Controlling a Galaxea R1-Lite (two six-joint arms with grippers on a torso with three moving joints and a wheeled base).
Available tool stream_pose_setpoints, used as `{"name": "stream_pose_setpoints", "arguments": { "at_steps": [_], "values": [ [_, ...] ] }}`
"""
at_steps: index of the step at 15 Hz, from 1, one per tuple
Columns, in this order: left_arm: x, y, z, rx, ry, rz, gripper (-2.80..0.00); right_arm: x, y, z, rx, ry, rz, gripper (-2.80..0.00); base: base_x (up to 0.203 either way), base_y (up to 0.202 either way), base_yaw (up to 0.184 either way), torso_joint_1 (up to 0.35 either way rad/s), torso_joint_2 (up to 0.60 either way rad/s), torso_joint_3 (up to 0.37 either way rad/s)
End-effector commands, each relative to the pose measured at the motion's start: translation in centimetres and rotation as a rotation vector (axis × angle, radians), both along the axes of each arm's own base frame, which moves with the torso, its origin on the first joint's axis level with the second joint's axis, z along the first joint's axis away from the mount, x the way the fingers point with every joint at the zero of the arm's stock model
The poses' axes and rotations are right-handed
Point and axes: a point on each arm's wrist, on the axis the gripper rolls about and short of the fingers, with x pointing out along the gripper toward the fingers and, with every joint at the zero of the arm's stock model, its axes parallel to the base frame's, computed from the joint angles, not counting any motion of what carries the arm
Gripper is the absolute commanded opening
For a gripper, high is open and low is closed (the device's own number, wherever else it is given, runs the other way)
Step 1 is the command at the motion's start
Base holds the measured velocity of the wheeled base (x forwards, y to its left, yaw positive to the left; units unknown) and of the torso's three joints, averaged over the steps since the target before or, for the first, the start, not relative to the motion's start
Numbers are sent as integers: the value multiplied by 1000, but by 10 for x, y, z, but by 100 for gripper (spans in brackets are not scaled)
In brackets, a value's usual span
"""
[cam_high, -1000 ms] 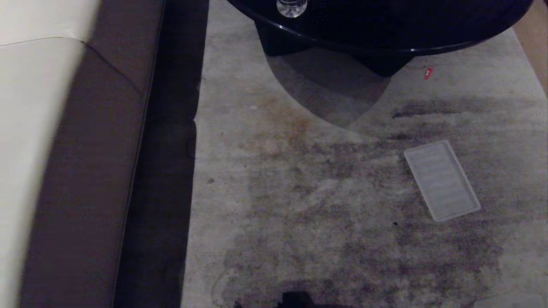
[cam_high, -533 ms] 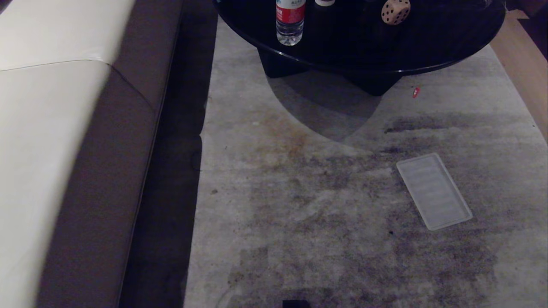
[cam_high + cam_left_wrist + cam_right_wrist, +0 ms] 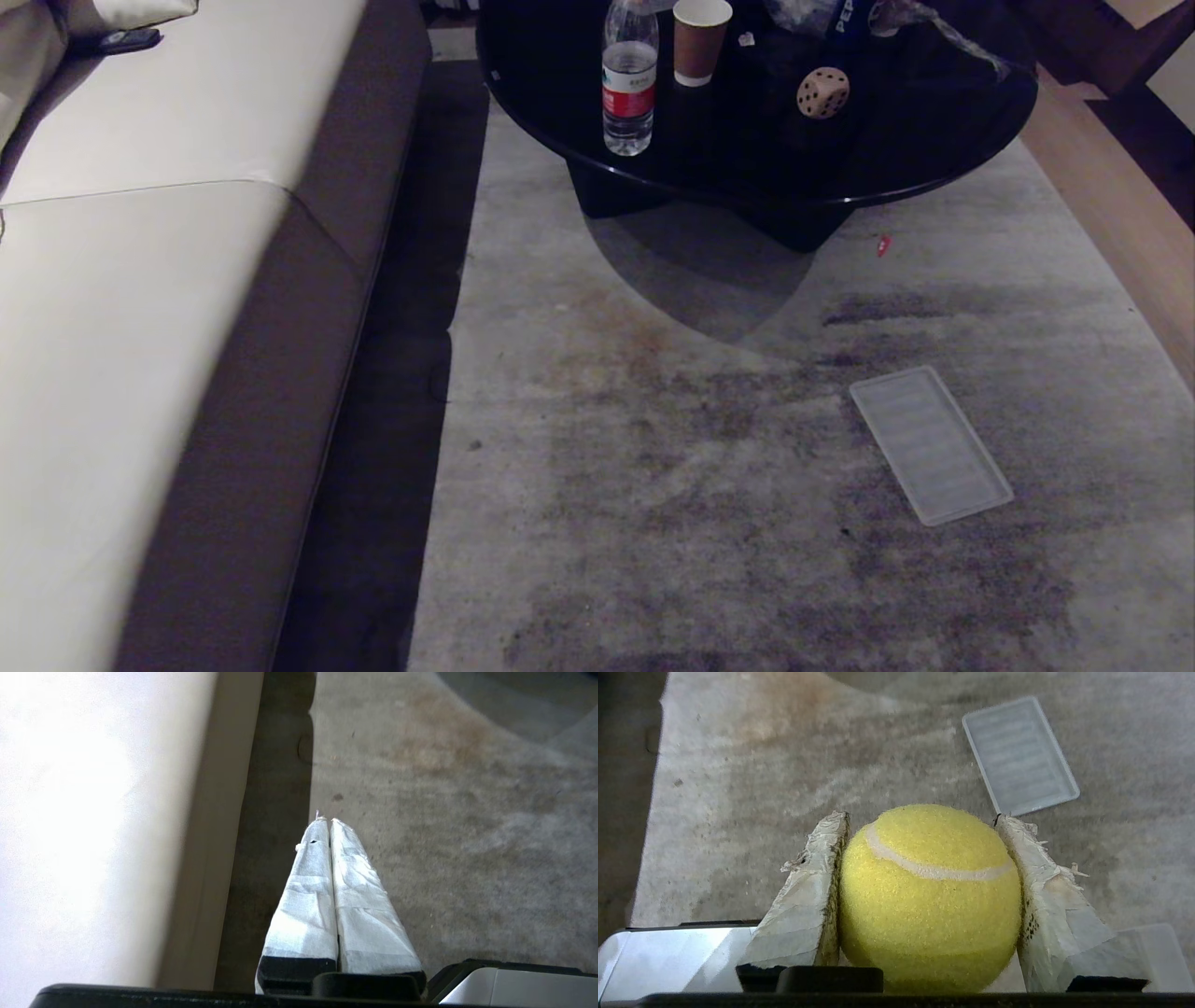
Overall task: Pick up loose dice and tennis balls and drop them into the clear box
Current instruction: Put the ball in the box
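My right gripper [image 3: 920, 826] is clamped on a tennis ball [image 3: 929, 896] at the frame's lower centre, my left gripper [image 3: 325, 823] pressed together, so next I must reach the clear box, which I can see on the rug.

Head cam tilted up: black table [image 3: 934, 177] at 12 o'clock now shows tan die [image 3: 822, 92], bottle [image 3: 629, 79], paper cup [image 3: 700, 39].
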Motion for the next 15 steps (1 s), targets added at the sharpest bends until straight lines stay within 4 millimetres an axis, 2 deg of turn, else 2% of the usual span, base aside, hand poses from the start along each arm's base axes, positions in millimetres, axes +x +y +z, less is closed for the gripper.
{"name": "stream_pose_setpoints", "arguments": {
  "at_steps": [1,4,10,15],
  "values": [
    [0,0,0,0,3,0,-280,0,0,0,0,3,0,-280,0,0,0,-1,11,198],
    [0,0,0,6,2,1,-280,0,0,0,0,3,0,-280,0,0,0,1,3,172],
    [0,0,0,1,3,1,-280,0,0,0,0,3,0,-280,0,0,0,2,1,22],
    [0,0,0,-4,3,1,-280,0,0,0,2,3,-1,-280,-3,8,-139,3,5,5]
  ]
}}
